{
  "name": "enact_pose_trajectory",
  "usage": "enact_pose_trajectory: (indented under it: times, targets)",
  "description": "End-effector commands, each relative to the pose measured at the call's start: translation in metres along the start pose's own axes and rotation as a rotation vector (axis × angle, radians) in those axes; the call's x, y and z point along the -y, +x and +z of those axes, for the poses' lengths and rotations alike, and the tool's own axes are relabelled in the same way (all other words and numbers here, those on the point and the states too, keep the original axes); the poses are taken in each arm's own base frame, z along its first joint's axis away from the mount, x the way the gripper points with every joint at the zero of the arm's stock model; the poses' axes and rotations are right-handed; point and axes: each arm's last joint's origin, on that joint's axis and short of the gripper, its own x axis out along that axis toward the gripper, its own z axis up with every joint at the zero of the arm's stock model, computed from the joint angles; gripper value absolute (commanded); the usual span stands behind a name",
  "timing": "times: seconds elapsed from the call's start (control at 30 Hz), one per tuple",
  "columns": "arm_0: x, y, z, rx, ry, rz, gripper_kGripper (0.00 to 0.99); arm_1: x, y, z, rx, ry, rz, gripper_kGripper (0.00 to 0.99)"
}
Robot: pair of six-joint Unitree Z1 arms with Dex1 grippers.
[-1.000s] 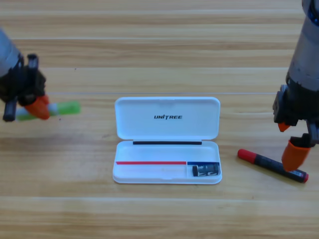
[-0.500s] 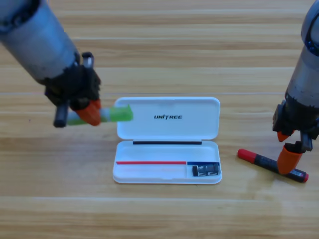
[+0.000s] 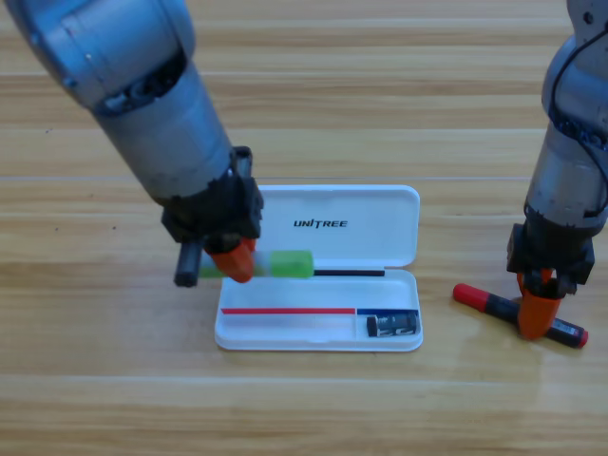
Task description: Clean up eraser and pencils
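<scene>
The left gripper (image 3: pixel 233 261), shut tight on the green pencil (image 3: pixel 285 264), has carried it from the table's left side to over the white case (image 3: pixel 318 328) w/ the eraser (image 3: pixel 392 326) inside, & the right gripper (image 3: pixel 534 309) has dropped onto the black pencil (image 3: pixel 518 314), can't tell its jaws.

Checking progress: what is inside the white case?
The eraser lies in the white case's lower right compartment. The green pencil, held by the left gripper, hides some of the tray.

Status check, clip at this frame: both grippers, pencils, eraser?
Left gripper shut on green pencil over case. Right gripper down at black pencil. Eraser in case.
</scene>
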Motion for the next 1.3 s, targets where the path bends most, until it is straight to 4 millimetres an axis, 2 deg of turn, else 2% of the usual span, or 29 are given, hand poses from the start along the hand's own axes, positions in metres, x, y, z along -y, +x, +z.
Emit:
enact_pose_trajectory:
  times: [0.03,0.1,0.2,0.4,0.7,0.97,1.1,1.3]
  targets:
    - [0.009,0.037,0.022,-0.041,0.033,-0.045,0.0,0.013,0.047,0.001,-0.064,0.005,0.069,0.374]
    - [0.009,0.042,0.026,-0.044,0.033,-0.049,0.0,0.013,0.048,0.003,-0.065,-0.001,0.071,0.252]
    - [0.009,0.049,0.029,-0.052,0.031,-0.052,0.0,0.012,0.049,0.003,-0.066,-0.011,0.072,0.0]
    - [0.008,0.056,0.031,-0.06,0.031,-0.052,0.0,0.009,0.045,0.002,-0.07,-0.018,0.059,0.0]
    - [0.007,0.066,0.033,-0.069,0.027,-0.056,0.0,-0.015,-0.011,-0.009,-0.045,-0.075,-0.025,0.0]
    - [0.006,0.068,0.034,-0.067,0.026,-0.054,0.0,-0.045,-0.046,-0.01,-0.008,-0.153,-0.067,0.0]
    - [0.006,0.071,0.034,-0.071,0.026,-0.056,0.0,-0.049,-0.054,-0.005,0.005,-0.172,-0.079,0.0]
    - [0.006,0.074,0.035,-0.073,0.026,-0.059,0.0,-0.051,-0.051,-0.002,-0.003,-0.184,-0.072,0.0]
